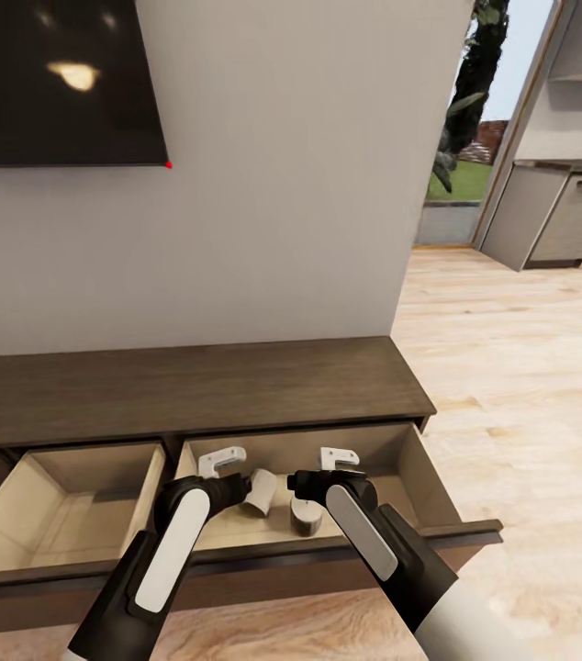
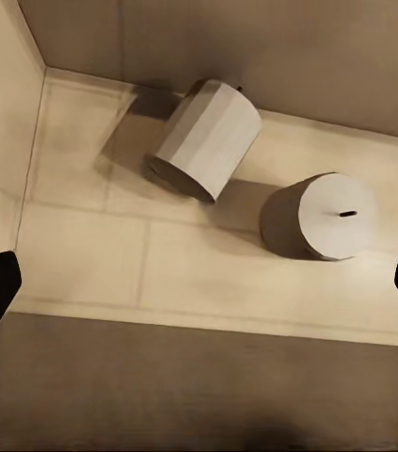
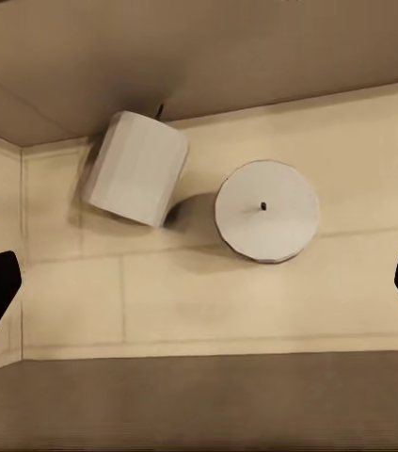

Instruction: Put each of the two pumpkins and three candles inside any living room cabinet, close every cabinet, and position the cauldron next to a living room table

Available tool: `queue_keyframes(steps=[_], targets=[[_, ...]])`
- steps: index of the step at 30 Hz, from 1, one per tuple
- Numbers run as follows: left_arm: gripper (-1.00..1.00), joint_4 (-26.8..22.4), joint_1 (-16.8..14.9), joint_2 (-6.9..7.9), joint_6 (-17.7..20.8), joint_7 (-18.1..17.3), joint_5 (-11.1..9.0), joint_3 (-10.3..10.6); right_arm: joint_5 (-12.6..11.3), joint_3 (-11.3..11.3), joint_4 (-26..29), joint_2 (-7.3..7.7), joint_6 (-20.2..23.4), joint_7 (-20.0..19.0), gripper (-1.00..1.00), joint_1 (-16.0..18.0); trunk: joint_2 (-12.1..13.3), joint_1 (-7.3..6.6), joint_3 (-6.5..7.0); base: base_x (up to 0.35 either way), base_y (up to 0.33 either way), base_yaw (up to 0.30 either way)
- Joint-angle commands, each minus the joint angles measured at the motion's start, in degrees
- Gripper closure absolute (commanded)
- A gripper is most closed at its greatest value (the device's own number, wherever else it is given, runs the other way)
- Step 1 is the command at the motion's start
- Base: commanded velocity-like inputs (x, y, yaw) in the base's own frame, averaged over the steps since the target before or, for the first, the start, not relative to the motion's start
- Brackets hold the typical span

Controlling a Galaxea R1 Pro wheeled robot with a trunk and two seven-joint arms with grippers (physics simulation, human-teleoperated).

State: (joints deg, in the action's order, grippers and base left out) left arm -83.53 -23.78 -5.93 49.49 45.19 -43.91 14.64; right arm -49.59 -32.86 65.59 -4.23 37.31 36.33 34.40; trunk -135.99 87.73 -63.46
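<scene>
The cabinet (image 1: pixel 190 390) stands against the wall below the TV (image 1: pixel 57 78), with two drawers pulled open. The right drawer (image 1: pixel 424 477) contains two candles: one tilted (image 2: pixel 203 141), apparently leaning on the rear wall, and one upright (image 3: pixel 266 209). The left gripper (image 1: pixel 225 462) and right gripper (image 1: pixel 339 459) hover above them, jaws apart and empty.

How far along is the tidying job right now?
Partly done. Two candles already sit in the open right drawer of the cabinet: one upright candle, one tipped candle. The left claw and right claw hang over that drawer, both open, holding nothing. Still left: both drawers, including the left drawer, need closing. The third candle, pumpkins and cauldron can't be judged from here.
</scene>
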Motion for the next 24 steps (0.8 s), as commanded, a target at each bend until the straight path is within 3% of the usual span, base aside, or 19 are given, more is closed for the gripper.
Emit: queue_keyframes(steps=[1,15,24], targets=[[-1.00,-0.1,0.0,-0.02,0.2,0.6,-0.6,0.0,-0.6,-0.1,0.1,0.01,0.0,0.6,-1.00,0.0,0.4,-0.24,0.13,-0.020,0.005,0.000],[-1.00,-0.1,-0.4,0.03,3.5,1.1,-0.5,-0.1,-1.0,0.1,0.1,0.01,0.2,0.5,-1.00,0.0,6.0,-3.31,2.65,-0.003,0.001,0.000],[-1.00,-0.1,-0.4,-0.04,4.7,4.6,-0.5,-0.1,-1.3,0.3,0.1,0.01,0.3,0.5,-1.00,0.0,9.6,-5.29,4.26,-0.085,0.030,0.000]])
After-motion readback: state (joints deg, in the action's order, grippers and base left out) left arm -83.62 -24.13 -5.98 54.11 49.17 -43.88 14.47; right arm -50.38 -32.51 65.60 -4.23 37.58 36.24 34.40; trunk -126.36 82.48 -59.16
